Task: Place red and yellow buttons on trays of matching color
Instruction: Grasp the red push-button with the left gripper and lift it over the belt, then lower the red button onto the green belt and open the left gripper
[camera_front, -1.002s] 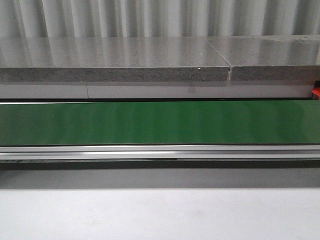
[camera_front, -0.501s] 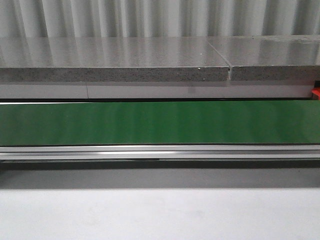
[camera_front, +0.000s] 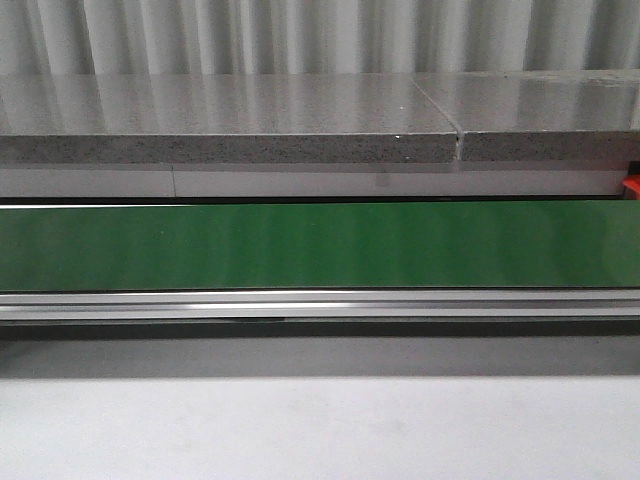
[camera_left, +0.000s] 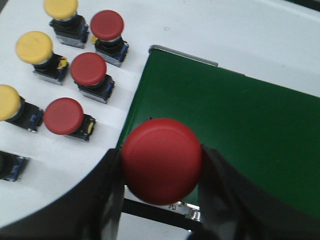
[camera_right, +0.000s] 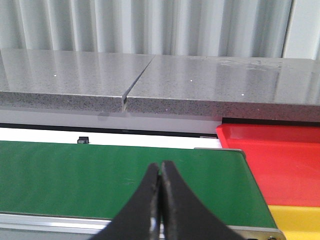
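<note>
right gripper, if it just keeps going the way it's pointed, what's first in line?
Probably the green belt: the shut right gripper points out over it with nothing on it ahead. Beyond that, the grey stone ledge. The red tray sits off to the side, out of line. Depth is unclear.

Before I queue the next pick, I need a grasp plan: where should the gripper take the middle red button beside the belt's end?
Grip the red button by its round cap, fingers closing on opposite edges, descending from above. The domed cap faces up and overhangs the small black base, so the rim is the clearest hold. Neighbouring buttons sit close, so keep the opening narrow.
</note>
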